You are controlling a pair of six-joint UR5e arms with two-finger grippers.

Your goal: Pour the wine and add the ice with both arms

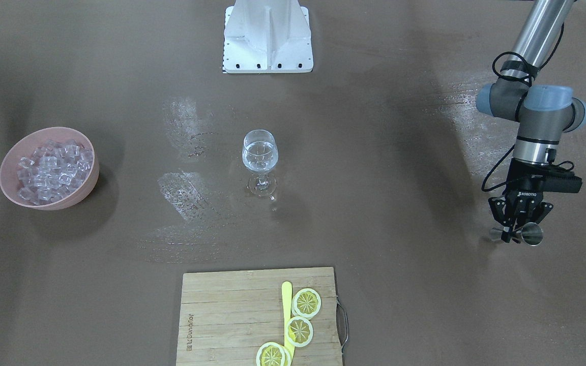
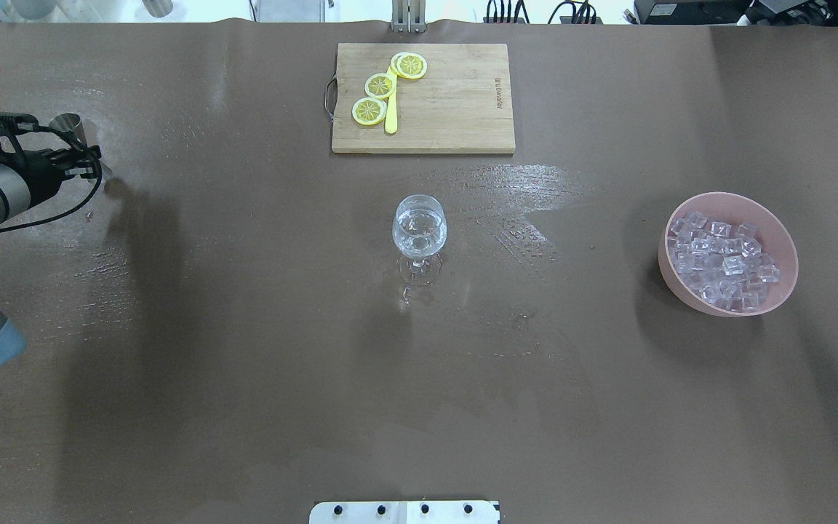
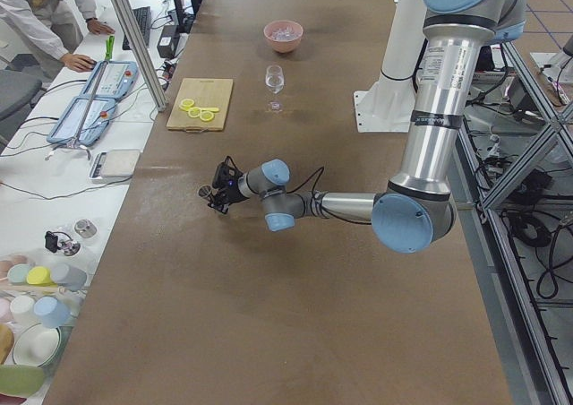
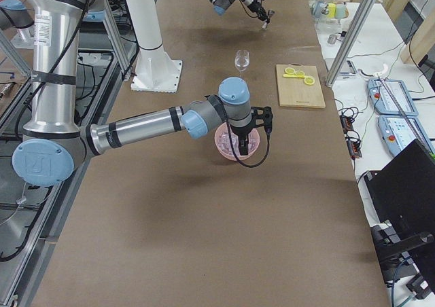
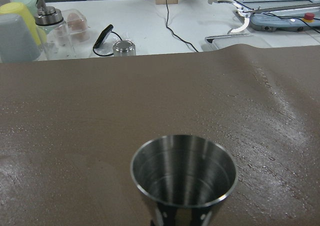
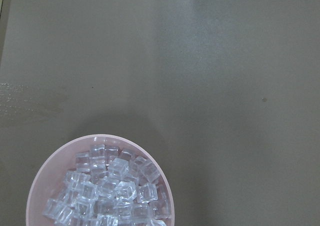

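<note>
So over on the far left, the left gripper (image 1: 514,231) is down low by the table (image 2: 244,364), fingers pinched tight around the waist of a little steel jigger (image 1: 532,234). Its wrist cam looks right into the jigger's open cup. Moving along, at the table edge away from the robot there's a wooden cutting board (image 2: 455,102) with three lemon slices (image 2: 380,85) and a yellow utensil (image 2: 391,116) lying among them. Dead centre sits the wine glass (image 2: 419,233), upright and well apart from both grippers. The wine (image 2: 419,225) is in its bowl, clear as water, reaching partway up. Wet streaks shine on the tabletop around the glass. Then on the right you've got the pink bowl (image 2: 670,273) heaped with ice (image 2: 721,258), every cube I can see inside it. The right arm (image 4: 143,125) reaches out that way and the right gripper (image 4: 239,151) hangs beside that bowl, pointing down. Its fingers are spread wide.
</note>
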